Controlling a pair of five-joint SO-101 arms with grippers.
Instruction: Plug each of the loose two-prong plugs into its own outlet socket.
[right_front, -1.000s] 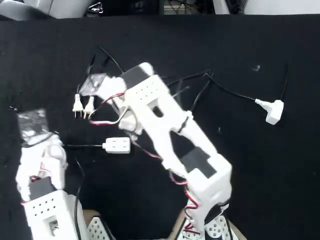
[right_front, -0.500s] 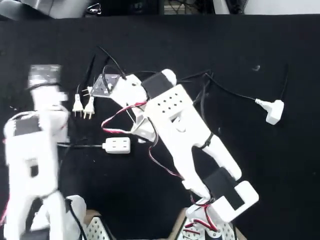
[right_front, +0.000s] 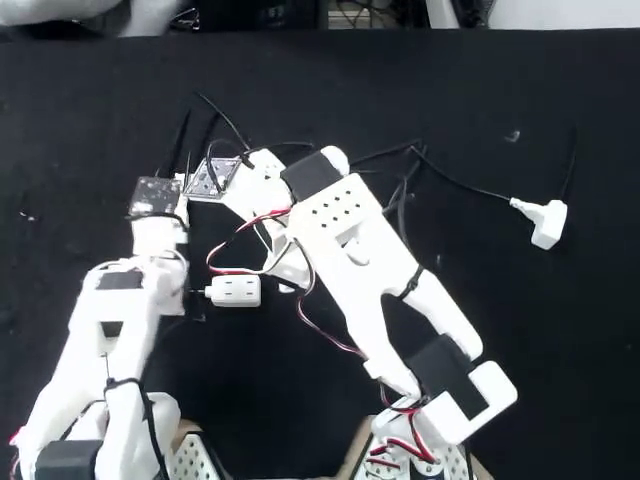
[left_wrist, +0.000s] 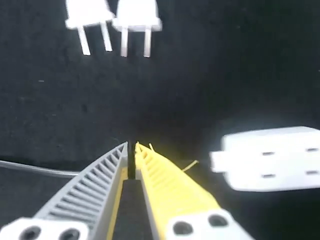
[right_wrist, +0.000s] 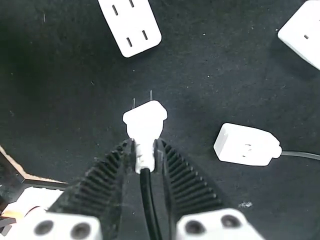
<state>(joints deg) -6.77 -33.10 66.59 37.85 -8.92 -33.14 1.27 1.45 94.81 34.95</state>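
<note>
While my right gripper (right_wrist: 144, 145) clamps 1 white two-prong plug (right_wrist: 145, 120), prongs pointing toward an outlet block (right_wrist: 131, 22), my left gripper (left_wrist: 131, 148) sits closed on nothing, near 2 loose plugs (left_wrist: 136, 17) and a white outlet strip (left_wrist: 272, 157).

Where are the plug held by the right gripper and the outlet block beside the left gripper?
held plug (right_wrist: 145, 119): right wrist view, on its white body, behind the prongs.
outlet block (left_wrist: 272, 157): left wrist view, on its slotted top face.

Smooth white plastic plug (right_wrist: 145, 120), thin metal prongs (right_wrist: 150, 95), matt black tabletop (right_front: 560, 350)
</note>
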